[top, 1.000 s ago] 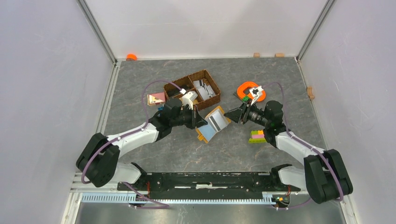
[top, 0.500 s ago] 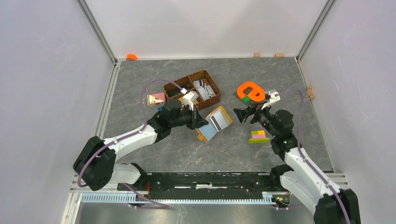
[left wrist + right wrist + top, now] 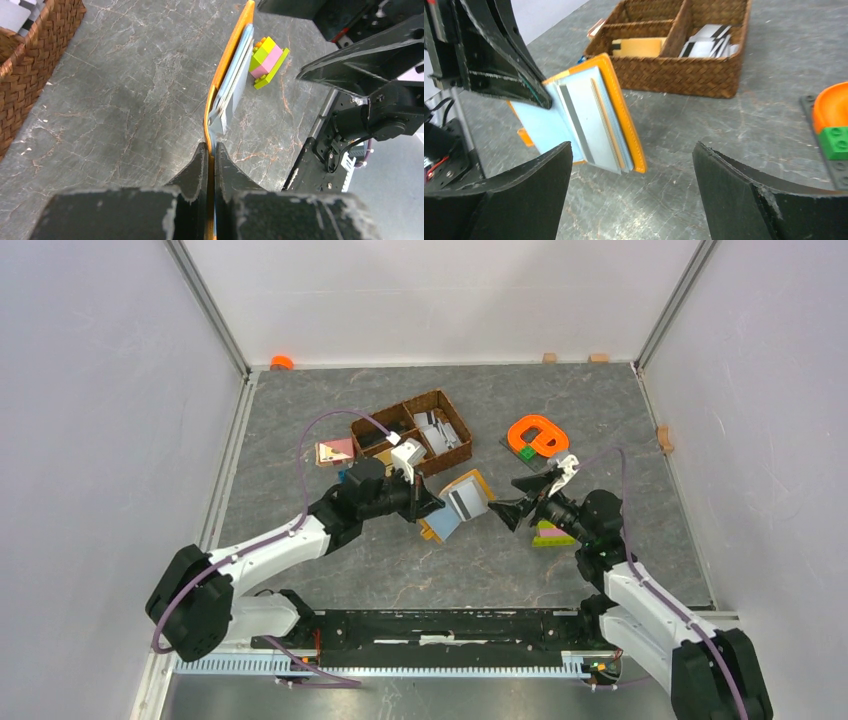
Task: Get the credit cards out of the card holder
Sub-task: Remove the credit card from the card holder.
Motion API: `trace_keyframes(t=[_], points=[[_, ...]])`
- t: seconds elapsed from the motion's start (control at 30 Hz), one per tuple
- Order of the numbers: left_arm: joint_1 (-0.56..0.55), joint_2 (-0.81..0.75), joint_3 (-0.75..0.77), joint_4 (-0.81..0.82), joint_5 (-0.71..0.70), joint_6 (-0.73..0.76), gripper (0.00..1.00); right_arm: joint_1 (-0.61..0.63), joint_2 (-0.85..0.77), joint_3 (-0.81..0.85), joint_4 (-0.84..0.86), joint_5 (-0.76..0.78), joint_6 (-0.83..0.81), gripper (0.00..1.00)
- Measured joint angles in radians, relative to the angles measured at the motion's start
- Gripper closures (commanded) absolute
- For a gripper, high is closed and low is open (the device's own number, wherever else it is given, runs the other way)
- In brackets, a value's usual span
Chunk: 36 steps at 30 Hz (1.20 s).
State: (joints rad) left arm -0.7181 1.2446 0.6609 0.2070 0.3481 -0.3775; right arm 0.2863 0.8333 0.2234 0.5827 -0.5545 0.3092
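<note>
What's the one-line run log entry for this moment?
left gripper: shut on card holder edge, inner face shown | right gripper: open, facing it, no contact | cards: in slots, not yet pulled

1 card holder (image 3: 596, 112), 1 basket (image 3: 694, 75) (wicker)

High above the near edge of the table (image 3: 600, 410), the overhead camera looks down on everything. The two wrist cameras sit low and close, facing each other (left looks right, right looks left), sharing the card holder (image 3: 584, 115).
</note>
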Motion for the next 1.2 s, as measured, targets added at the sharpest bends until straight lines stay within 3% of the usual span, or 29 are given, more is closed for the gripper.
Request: trace_keyframes(t=[0.3,0.6,0.77,0.83,0.9,0.93,0.97,1.03,1.13,1.2], points=[[-0.033,-0.044,-0.006,-0.010,-0.012,0.056,0.98,0.013,0.104,0.001,0.054,-0.121,0.007,0.08],[-0.048,-0.048,-0.006,-0.020,0.012,0.070,0.98,0.038,0.114,0.001,0.122,-0.190,0.019,0.24],[-0.057,-0.053,-0.006,-0.021,0.024,0.080,0.98,0.070,0.131,0.019,0.106,-0.209,0.003,0.46],[-0.059,-0.055,-0.006,-0.021,0.027,0.080,0.98,0.086,0.145,0.038,0.088,-0.209,-0.011,0.58],[-0.060,-0.055,-0.006,-0.023,0.027,0.081,0.97,0.097,0.158,0.054,0.075,-0.210,-0.026,0.78],[-0.060,-0.055,-0.006,-0.025,0.026,0.081,0.94,0.101,0.163,0.059,0.072,-0.211,-0.025,0.87],[-0.060,-0.056,-0.006,-0.027,0.024,0.081,0.76,0.104,0.167,0.063,0.068,-0.211,-0.029,0.94],[-0.061,-0.063,-0.006,-0.049,-0.011,0.084,0.60,0.111,0.182,0.068,0.067,-0.215,-0.008,0.97],[-0.064,-0.092,-0.006,-0.077,-0.120,0.082,0.45,0.110,0.229,0.080,0.058,-0.189,0.049,1.00],[-0.064,-0.116,-0.006,-0.098,-0.201,0.080,0.44,0.106,0.264,0.085,0.051,-0.164,0.103,1.00]])
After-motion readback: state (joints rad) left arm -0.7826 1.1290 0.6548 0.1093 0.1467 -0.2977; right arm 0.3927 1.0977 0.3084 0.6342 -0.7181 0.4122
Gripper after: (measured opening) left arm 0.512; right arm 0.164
